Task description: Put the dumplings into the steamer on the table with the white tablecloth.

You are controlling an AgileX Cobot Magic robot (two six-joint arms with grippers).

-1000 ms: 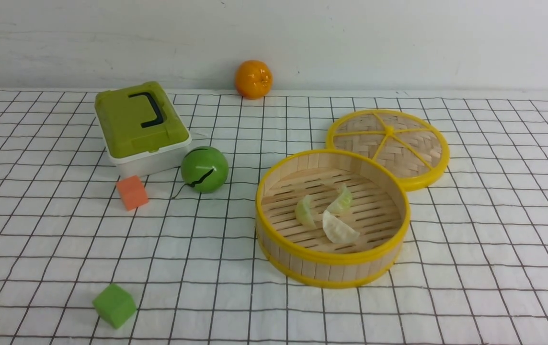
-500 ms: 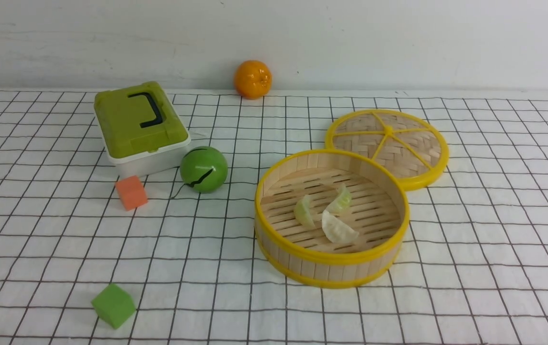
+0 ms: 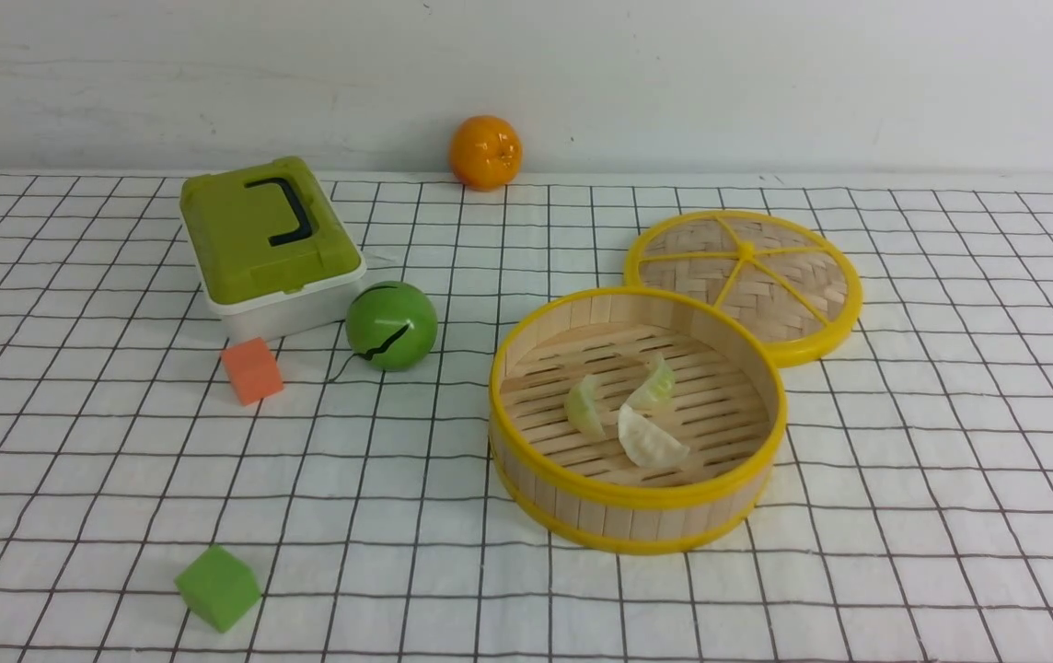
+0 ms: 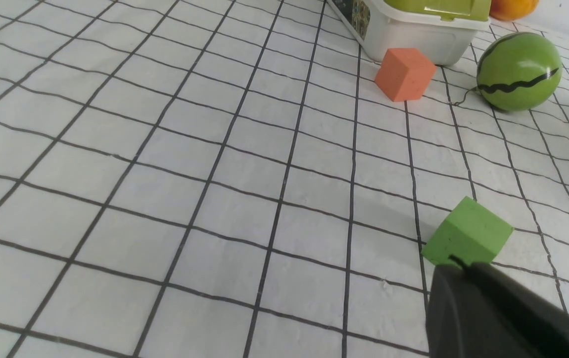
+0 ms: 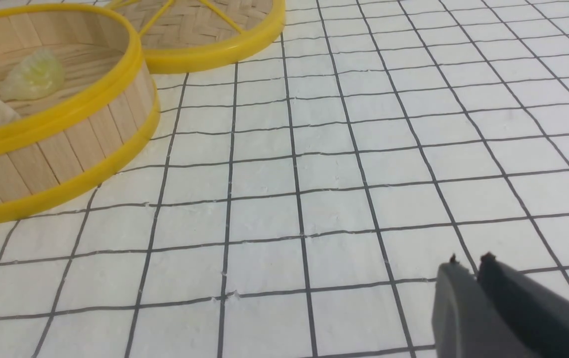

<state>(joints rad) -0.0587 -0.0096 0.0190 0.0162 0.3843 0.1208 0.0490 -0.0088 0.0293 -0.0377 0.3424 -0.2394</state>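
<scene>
Bamboo steamer (image 3: 637, 419) holding all three dumplings (image 3: 628, 414) on its slatted floor; loading step judged complete, nothing left but staying clear or retracting. Right fingers (image 5: 468, 261) pressed together, empty, above bare worktop (image 5: 314, 199), steamer well apart from them. Left fingers (image 4: 461, 261) seemingly closed, empty, just short of green cube (image 4: 466, 233).

In the left wrist view the orange (image 4: 512, 6) and green-lidded box (image 4: 414, 25) are cut by the top edge; the left gripper (image 4: 463, 266) hides the green cube's (image 4: 467, 232) lower corner; in the right wrist view the steamer (image 5: 65, 144) runs off the left edge.
</scene>
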